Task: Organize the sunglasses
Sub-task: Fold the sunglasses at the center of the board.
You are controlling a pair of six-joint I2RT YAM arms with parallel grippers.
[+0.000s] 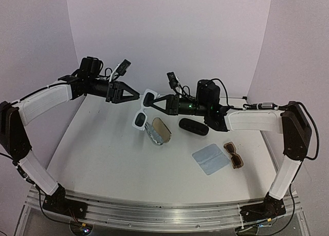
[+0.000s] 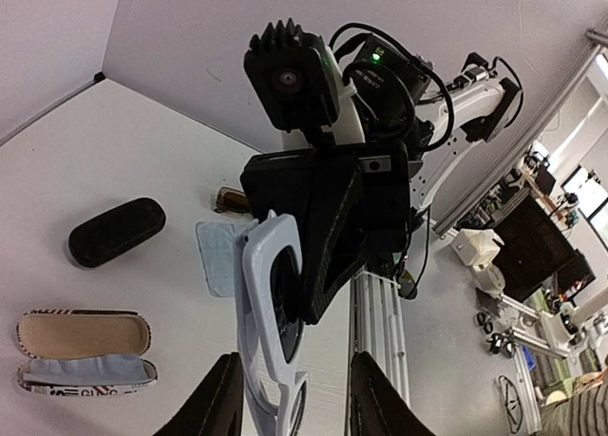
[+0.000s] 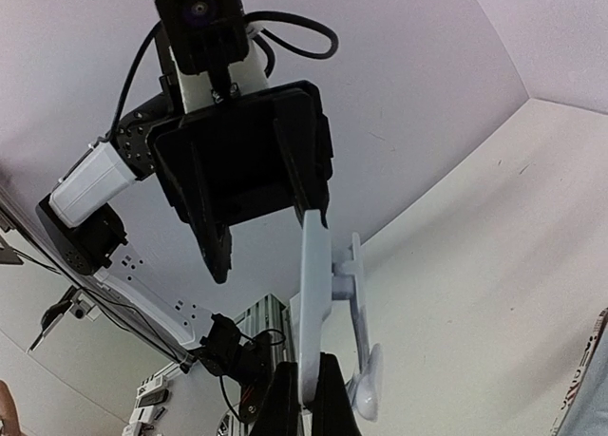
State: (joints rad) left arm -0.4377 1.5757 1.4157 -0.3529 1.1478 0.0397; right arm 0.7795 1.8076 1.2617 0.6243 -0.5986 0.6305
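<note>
The right gripper [image 3: 306, 398] is clenched on the edge of the white pair [image 1: 140, 120] and holds it off the table [image 1: 103, 153] at far centre, the frame hanging down from the fingertips. The left gripper [image 1: 136, 96] faces it from the left with its jaws spread, and in the left wrist view the white frame stands between them without being pinched. Just near of the white pair lies an open striped case [image 1: 158, 131], with a black case [image 1: 194, 126] to its right. The brown pair [image 1: 234, 155] lies at near right, just right of a blue cloth [image 1: 211, 159].
</note>
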